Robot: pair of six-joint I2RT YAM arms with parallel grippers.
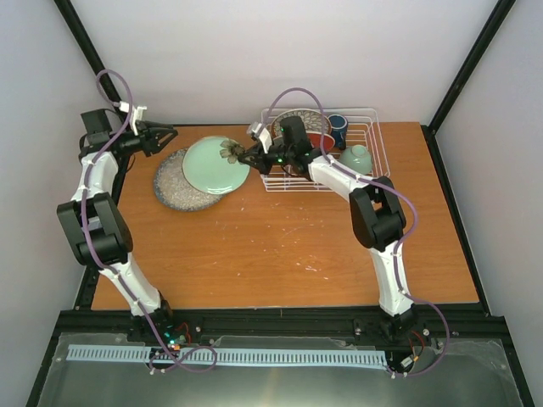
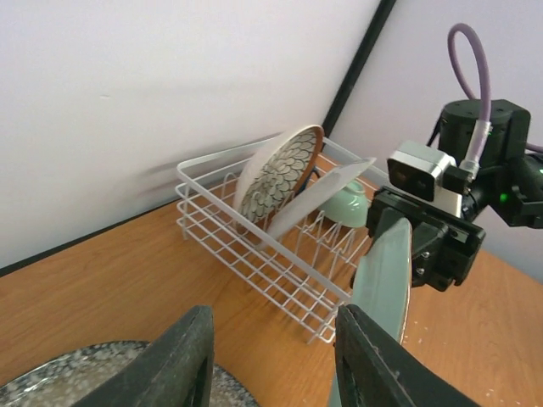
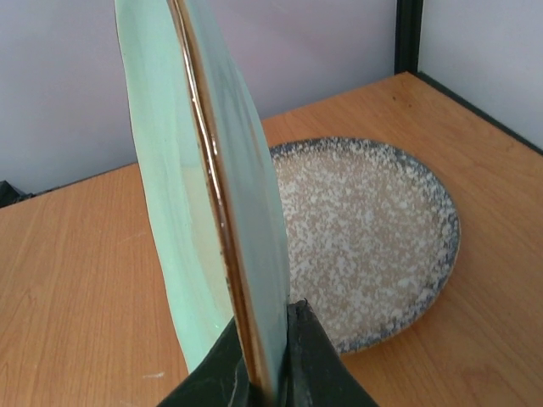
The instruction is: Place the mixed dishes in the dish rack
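The pale teal plate (image 1: 214,165) is clamped at its rim by the right gripper (image 3: 267,373), tilted up near the speckled plate (image 1: 176,190) — the left gripper (image 2: 273,339) is held open

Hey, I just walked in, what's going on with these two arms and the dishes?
The right end effector grips the pale teal plate by its rim, lifted and tilted, between the speckled plate lying on the table and the white dish rack. The left end effector hovers open and empty by the speckled plate. The petal-patterned plate, blue mug and green cup sit in the rack.
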